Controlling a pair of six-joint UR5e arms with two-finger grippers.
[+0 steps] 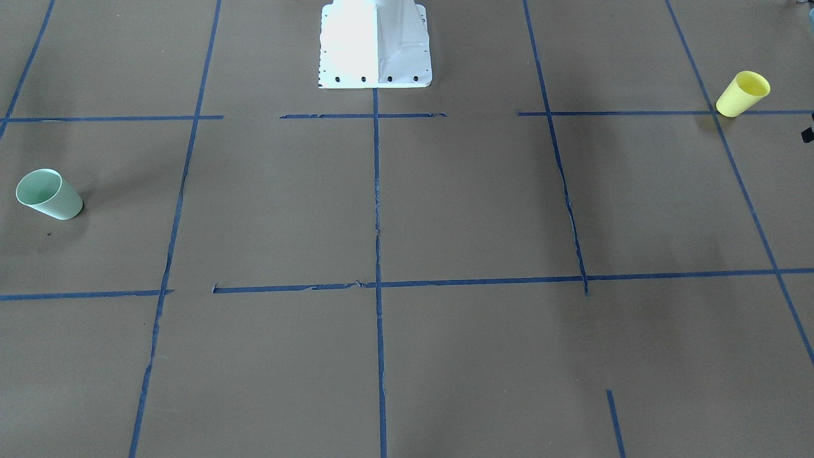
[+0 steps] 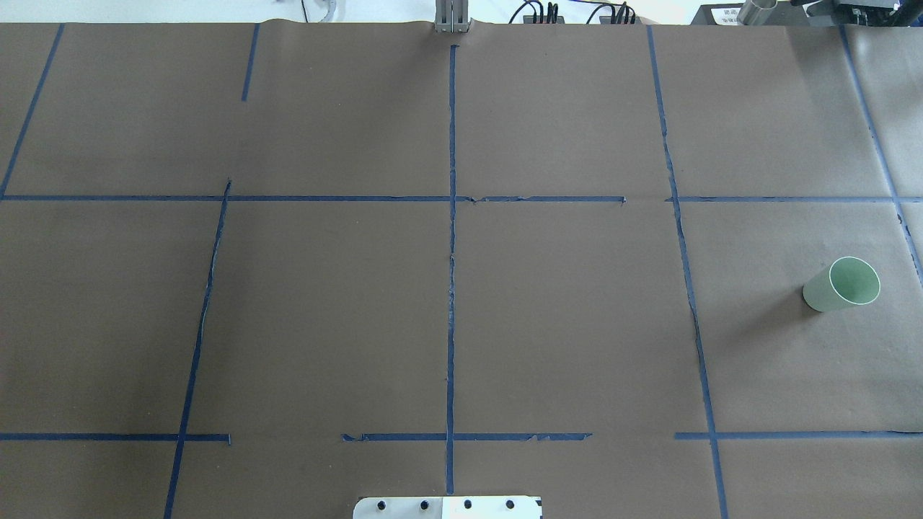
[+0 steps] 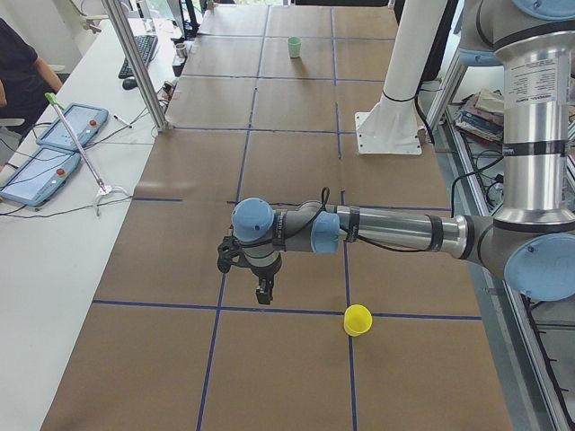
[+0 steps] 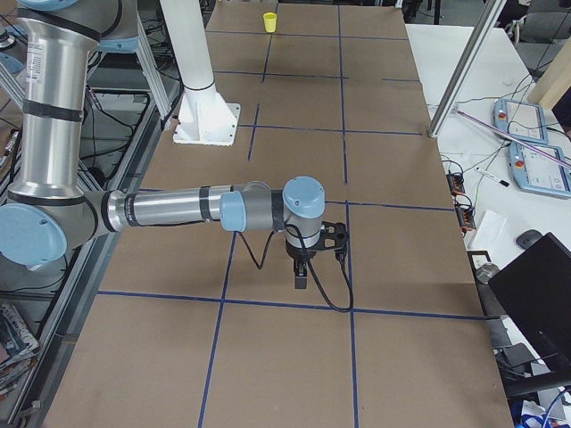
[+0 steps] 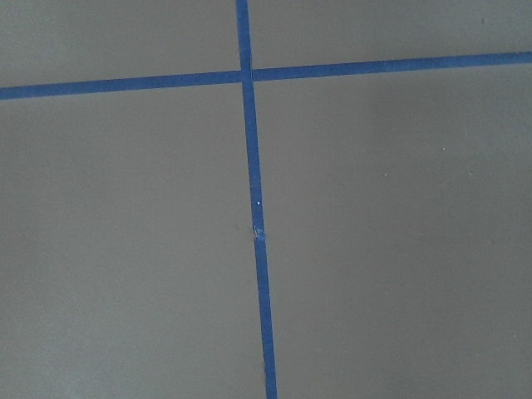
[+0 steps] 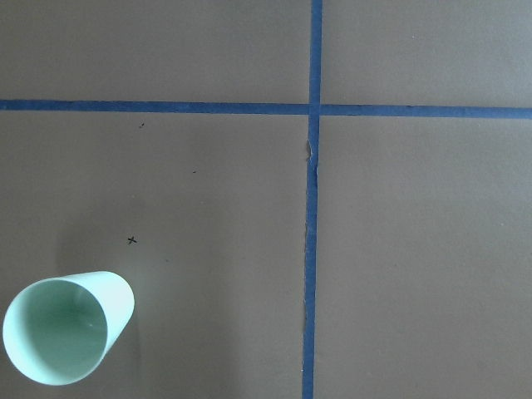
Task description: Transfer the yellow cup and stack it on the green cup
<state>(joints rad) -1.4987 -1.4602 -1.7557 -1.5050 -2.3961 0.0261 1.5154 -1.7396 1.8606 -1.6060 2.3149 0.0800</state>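
The yellow cup (image 1: 742,94) stands upright on the brown table at my left end; it also shows in the exterior left view (image 3: 358,320). The green cup (image 1: 49,194) stands upright at my right end, also in the overhead view (image 2: 842,285) and at the lower left of the right wrist view (image 6: 65,327). My left gripper (image 3: 262,296) hangs over the table a short way from the yellow cup. My right gripper (image 4: 301,283) hangs over the table near the green cup's end. Both grippers are open. Neither holds a cup.
The white robot base (image 1: 375,44) stands at the table's middle on my side. Blue tape lines (image 2: 451,288) grid the table. A side bench with tablets (image 3: 54,144) and a metal post (image 3: 135,63) runs along the far edge. A person (image 3: 18,72) sits there.
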